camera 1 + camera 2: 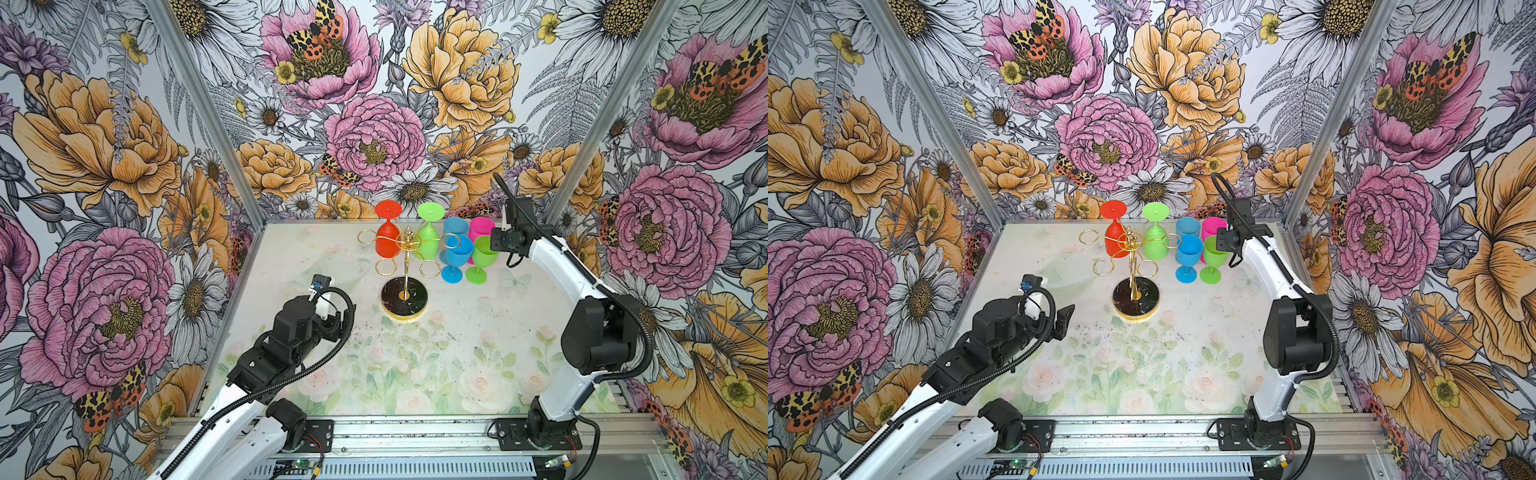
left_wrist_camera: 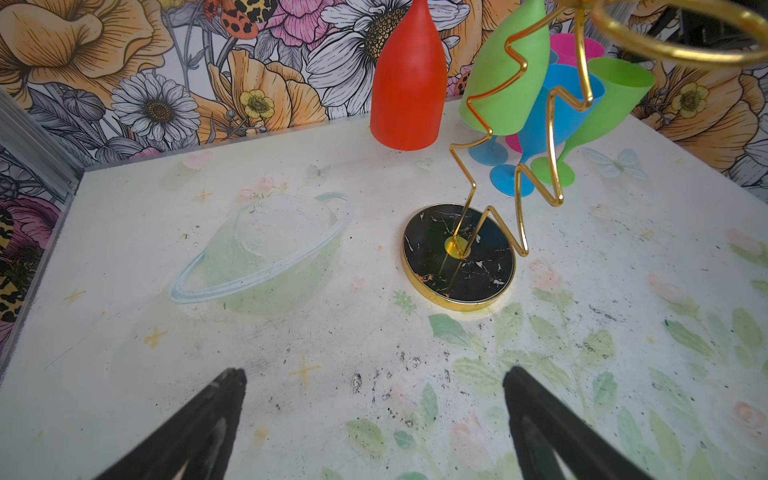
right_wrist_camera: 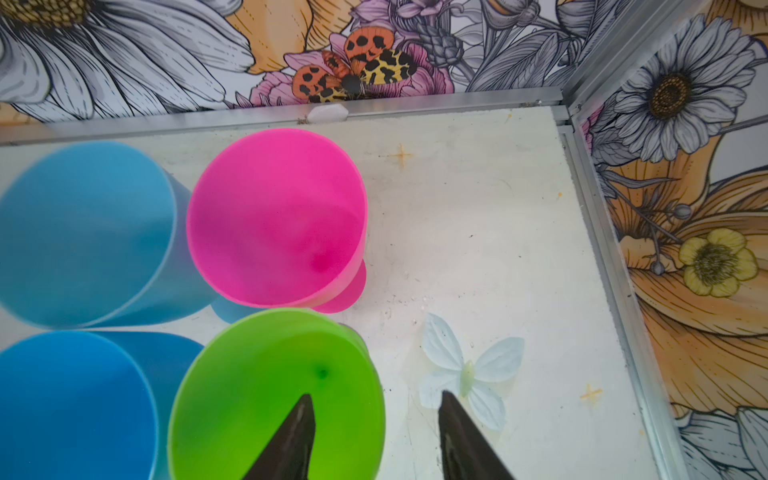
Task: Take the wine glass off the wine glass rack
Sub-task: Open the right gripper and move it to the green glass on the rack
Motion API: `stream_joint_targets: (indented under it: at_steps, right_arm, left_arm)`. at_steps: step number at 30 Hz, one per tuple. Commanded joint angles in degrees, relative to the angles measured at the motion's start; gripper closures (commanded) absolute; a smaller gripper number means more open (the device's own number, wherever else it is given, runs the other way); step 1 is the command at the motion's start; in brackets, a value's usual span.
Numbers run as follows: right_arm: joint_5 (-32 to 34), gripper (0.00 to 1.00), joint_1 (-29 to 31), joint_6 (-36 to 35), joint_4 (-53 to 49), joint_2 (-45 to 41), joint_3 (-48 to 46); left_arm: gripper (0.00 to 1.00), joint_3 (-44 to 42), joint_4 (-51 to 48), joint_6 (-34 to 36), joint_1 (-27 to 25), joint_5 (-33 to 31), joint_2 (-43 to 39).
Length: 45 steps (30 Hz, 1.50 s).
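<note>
1. Flowered walls [image 1: 374,124] boxed in a pale printed surface [image 1: 415,353].
2. Toward its back stood the wine glass rack [image 1: 405,270], gold wire on a round black base.
3. A red wine glass [image 1: 386,239] and a green wine glass [image 1: 430,243] hung upside down from its far loops.
4. Just right of it, two blue glasses [image 1: 459,251], a pink glass [image 1: 482,226] and a standing green glass [image 3: 270,395] were bunched upright.
5. The right claw [image 3: 376,395] straddled that standing glass's rim, fingers apart.
6. The left claw [image 2: 374,369] hovered wide apart near the rack's base.
</note>
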Motion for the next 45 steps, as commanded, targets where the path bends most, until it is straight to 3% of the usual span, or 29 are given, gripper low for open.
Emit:
stream_joint_targets:
  at_steps: [1,7,12,20,33,45]
  right_arm:
    - [-3.18,0.41,-0.43,0.10,-0.25,-5.32,1.12]
    - [-16.19,0.33,-0.43,3.32,-1.70,-8.27,5.06]
    - [-28.65,0.36,-0.29,9.01,-1.43,-8.39,8.41]
    - [-38.94,0.35,3.01,13.53,-1.33,-5.08,14.71]
    - [-41.57,0.35,7.27,16.59,-1.01,2.14,19.90]
    - [-43.87,0.43,8.18,19.95,0.62,5.78,21.52]
  left_arm:
    - [0.01,0.26,1.66,-0.64,0.63,1.49,0.14]
    - [0.01,0.27,1.88,-0.94,1.15,2.54,0.20]
    - [0.01,0.17,2.16,-1.10,2.19,4.03,-0.10]
    - [0.01,-0.62,4.67,-2.41,6.17,8.26,-0.19]
    - [0.01,-1.93,7.57,-4.00,8.75,9.65,-1.53]
    - [0.01,-2.02,8.07,-4.25,10.87,11.80,-1.61]
